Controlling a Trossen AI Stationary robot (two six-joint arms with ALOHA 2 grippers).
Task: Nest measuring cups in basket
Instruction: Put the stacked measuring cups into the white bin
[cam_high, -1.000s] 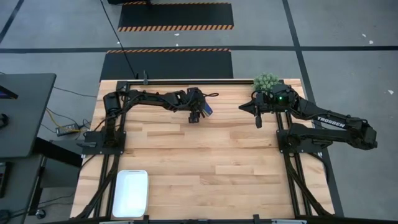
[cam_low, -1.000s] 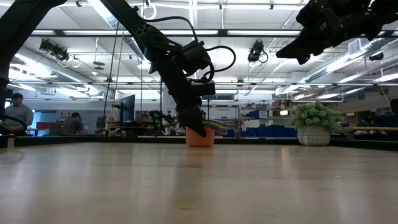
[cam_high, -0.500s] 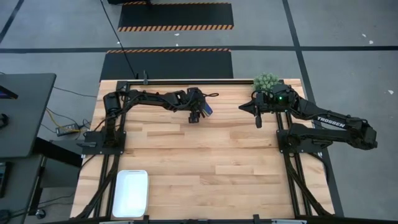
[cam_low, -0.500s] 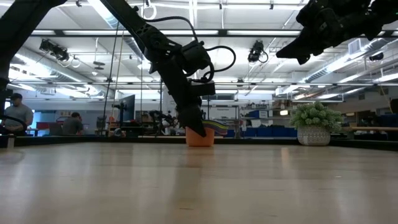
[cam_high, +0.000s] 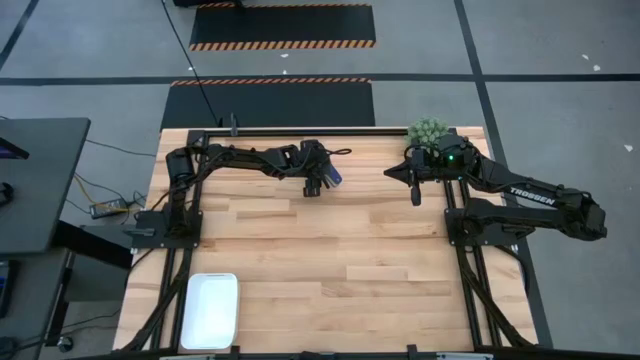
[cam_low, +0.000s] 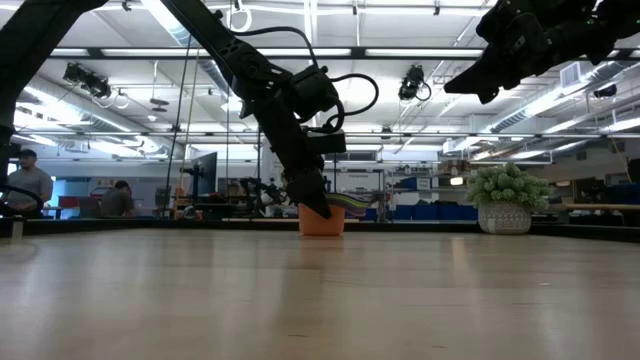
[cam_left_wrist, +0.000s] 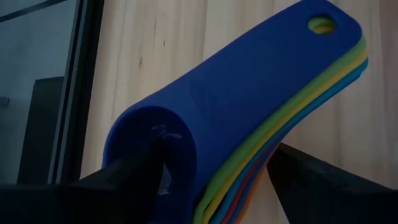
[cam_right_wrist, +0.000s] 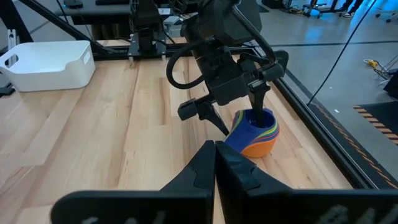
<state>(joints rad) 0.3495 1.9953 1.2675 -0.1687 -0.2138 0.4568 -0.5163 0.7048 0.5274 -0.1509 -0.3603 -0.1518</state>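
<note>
- Here, the cups (cam_right_wrist: 255, 138) are shown as one nested stack, blue on top and orange at the bottom, standing on the table (cam_high: 330, 260) at its far edge, well apart from the basket (cam_high: 210, 310).
- The basket is used as the landmark: it lies at the near left corner of the table, and the stack is seen far from it, diagonally across toward the far middle.
- The left gripper (cam_right_wrist: 239, 118) is lowered over the stack, its jaws spread; one finger (cam_right_wrist: 259, 102) is seen reaching into the blue bowl, the other (cam_right_wrist: 208, 118) standing outside the stack. Whether the rim is yet pinched cannot be told.
- The right gripper (cam_high: 415, 192) is held closed on nothing, above the table beside the plant (cam_high: 428, 130), well away from the basket.
- Handling, as judged: thin, rigid plastic, so the stack is likely light and stiff, with smooth walls that may slip. The nested cups are only loosely held together and could separate if lifted by the top cup alone.
- Hold, as judged: a grip across the stacked bowl walls, or across all the handles (cam_left_wrist: 298, 81) at once, would carry the whole set.
- Long axis: it runs from bowl to handle tips; in the left wrist view the handles fan out, aligned, away from the bowl, each pierced by a hole at its end.
</note>
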